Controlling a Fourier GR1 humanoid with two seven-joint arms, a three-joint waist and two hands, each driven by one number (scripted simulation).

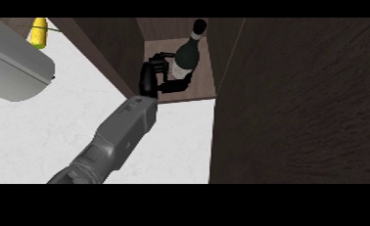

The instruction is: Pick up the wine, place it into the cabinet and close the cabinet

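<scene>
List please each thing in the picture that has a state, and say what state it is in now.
wine bottle: inside the cabinet, held
cabinet: open, bottle held above its floor
cabinet door: swung open, at the view's right
left hand: fingers curled round the bottle's lower part
right hand: not in view
yellow object: lies at the upper left; what it is, unclear

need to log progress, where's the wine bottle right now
In the head view the wine bottle is inside the open cabinet at top centre, with a hand at its left side.
</scene>
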